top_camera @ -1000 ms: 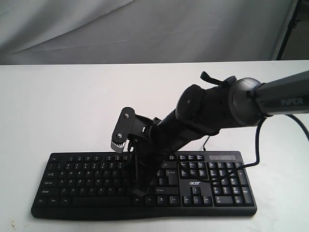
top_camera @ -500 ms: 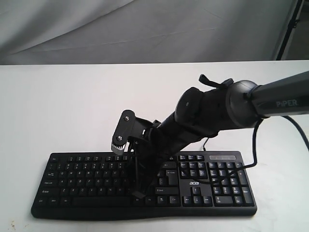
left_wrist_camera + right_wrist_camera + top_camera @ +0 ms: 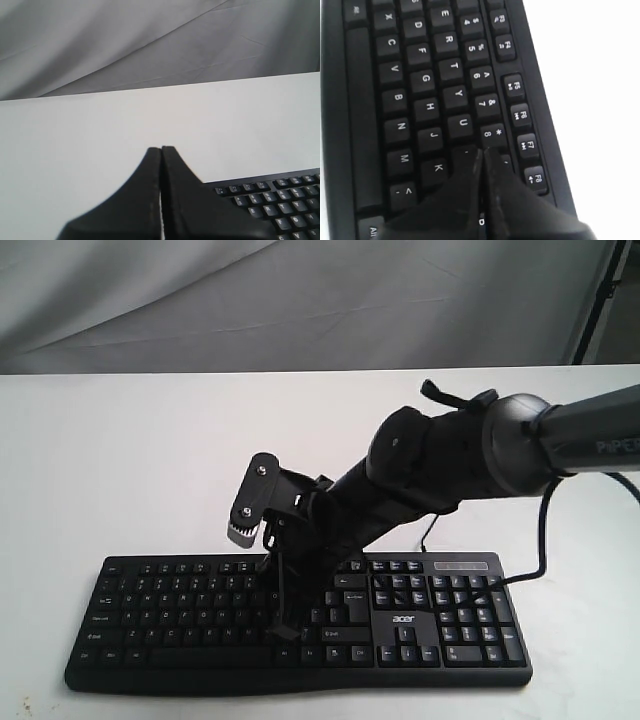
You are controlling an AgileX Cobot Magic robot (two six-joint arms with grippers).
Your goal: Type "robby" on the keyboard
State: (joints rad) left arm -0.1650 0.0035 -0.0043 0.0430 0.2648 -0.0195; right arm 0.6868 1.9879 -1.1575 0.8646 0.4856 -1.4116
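Keyboard [image 3: 180,610]: flat on the tabletop [image 3: 120,460], along its near edge in the exterior view, number pad at the right end.

Right pincer [image 3: 284,628]: enters from the right, tips pointing down over the middle of the keyboard. In the right wrist view they sit over the key between U and K; contact cannot be told.

Left pincer [image 3: 161,149]: over bare tabletop, a keyboard corner just beside it.
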